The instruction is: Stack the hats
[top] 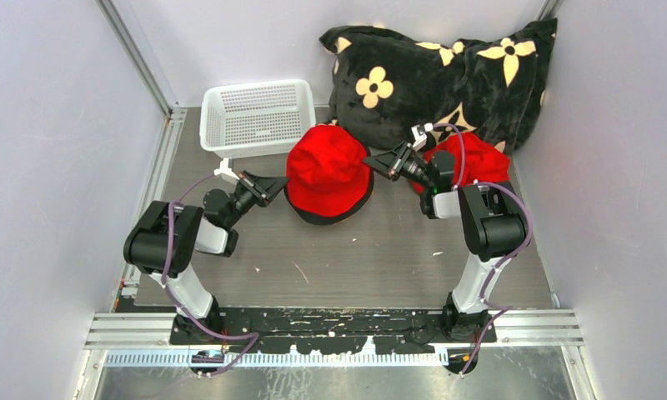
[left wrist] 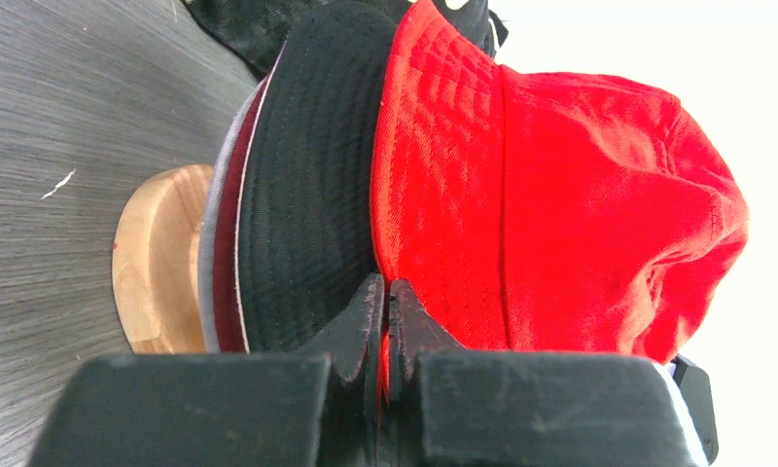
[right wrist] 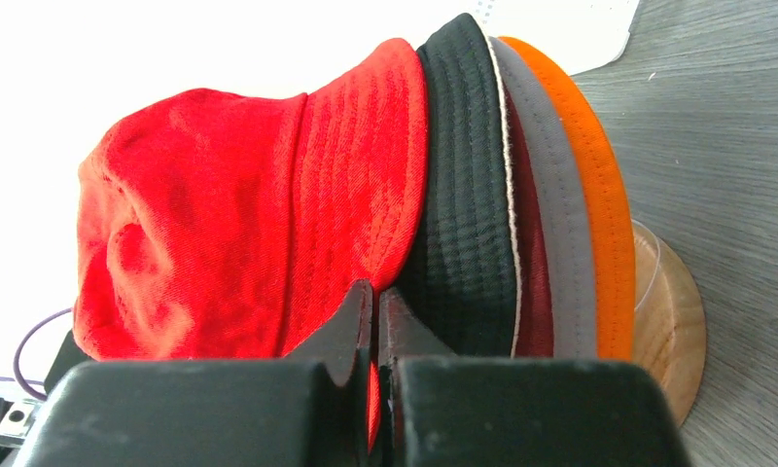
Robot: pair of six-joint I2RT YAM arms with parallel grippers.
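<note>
The bright red hat (top: 328, 171) sits on top of a stack of hats on a wooden stand (left wrist: 157, 263). Under it lie the brims of a black hat (left wrist: 307, 195), a dark red hat (left wrist: 231, 243), a grey hat (right wrist: 560, 214) and an orange hat (right wrist: 599, 214). My left gripper (top: 282, 185) is shut on the red brim at the stack's left side, with red cloth pinched between its fingers (left wrist: 366, 311). On the opposite side my right gripper (top: 370, 160) pinches the same brim, and red fabric shows in the slit between its jaws (right wrist: 375, 297).
A white plastic basket (top: 258, 117) stands at the back left. A black cushion with cream flowers (top: 447, 75) leans in the back right corner. Another red fabric thing (top: 476, 160) lies behind my right arm, partly hidden. Walls close in both sides.
</note>
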